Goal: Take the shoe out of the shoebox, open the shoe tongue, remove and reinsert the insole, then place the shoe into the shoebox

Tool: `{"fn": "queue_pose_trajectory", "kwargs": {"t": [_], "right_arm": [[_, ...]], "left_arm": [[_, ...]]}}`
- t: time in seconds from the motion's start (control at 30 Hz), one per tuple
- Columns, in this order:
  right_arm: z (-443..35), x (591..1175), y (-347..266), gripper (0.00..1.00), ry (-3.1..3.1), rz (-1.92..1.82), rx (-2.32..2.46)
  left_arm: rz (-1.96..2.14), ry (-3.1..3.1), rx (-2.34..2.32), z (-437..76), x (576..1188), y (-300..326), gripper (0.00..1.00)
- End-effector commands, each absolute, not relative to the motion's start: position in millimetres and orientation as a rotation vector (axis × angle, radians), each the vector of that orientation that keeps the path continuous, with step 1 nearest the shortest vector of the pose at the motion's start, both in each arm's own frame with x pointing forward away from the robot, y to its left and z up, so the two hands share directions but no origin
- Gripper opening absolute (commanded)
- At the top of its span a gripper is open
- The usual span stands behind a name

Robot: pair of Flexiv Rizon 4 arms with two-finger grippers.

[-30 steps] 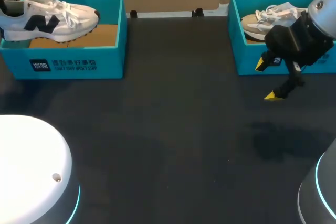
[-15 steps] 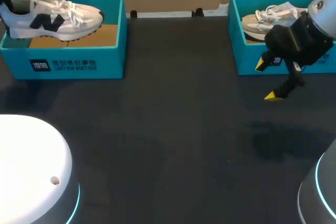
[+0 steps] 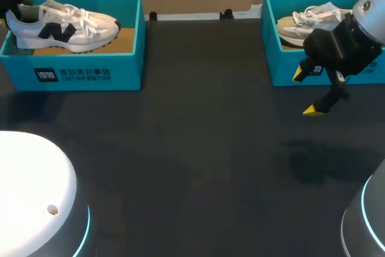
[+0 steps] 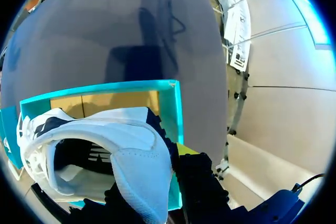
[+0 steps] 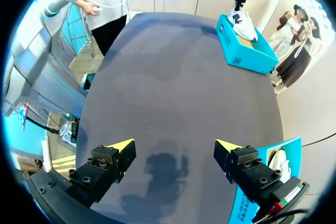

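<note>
A white shoe [image 3: 63, 26] with a dark side mark hangs over the left teal shoebox [image 3: 84, 71], its sole about level with the box's rim and its toe towards the box's right wall. My left gripper [image 3: 12, 1] is shut on the shoe's heel at the view's far left edge. In the left wrist view the heel collar of the shoe [image 4: 131, 150] sits between the fingers of my left gripper [image 4: 157, 182], with the shoebox [image 4: 170, 108] underneath. My right gripper [image 3: 308, 92] hangs open and empty above the table, in front of the right box. In the right wrist view my right gripper [image 5: 173, 146] holds nothing.
A second teal shoebox [image 3: 283, 70] at the back right holds a beige and white shoe [image 3: 310, 19]. The dark table [image 3: 198, 148] spreads between the two boxes. White robot bases stand at the front left [image 3: 30, 197] and the front right corner.
My left gripper has carried the shoe to the right and a little lower over the left box. The right arm has not moved.
</note>
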State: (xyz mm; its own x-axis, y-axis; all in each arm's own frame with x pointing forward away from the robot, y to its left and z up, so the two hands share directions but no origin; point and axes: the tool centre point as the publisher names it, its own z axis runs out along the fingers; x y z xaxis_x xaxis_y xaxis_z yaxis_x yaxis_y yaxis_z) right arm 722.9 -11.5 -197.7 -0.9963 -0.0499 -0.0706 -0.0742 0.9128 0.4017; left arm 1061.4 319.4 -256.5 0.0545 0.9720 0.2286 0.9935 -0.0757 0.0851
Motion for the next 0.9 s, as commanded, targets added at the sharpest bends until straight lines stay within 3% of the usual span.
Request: {"fn": "queue_pose_trajectory", "kwargs": {"t": [0.03,0.9], "right_arm": [[-198.2,723.5,-11.0,1.0,3.017,0.633,-0.097],[-198.2,723.5,-11.0,1.0,3.017,0.633,-0.097]], "left_arm": [[-0.341,-2.07,-2.208,-270.8,1062.1,320.4,0.0],[-0.314,-2.051,-2.184,-336.0,1066.0,314.3,0.0]]}}
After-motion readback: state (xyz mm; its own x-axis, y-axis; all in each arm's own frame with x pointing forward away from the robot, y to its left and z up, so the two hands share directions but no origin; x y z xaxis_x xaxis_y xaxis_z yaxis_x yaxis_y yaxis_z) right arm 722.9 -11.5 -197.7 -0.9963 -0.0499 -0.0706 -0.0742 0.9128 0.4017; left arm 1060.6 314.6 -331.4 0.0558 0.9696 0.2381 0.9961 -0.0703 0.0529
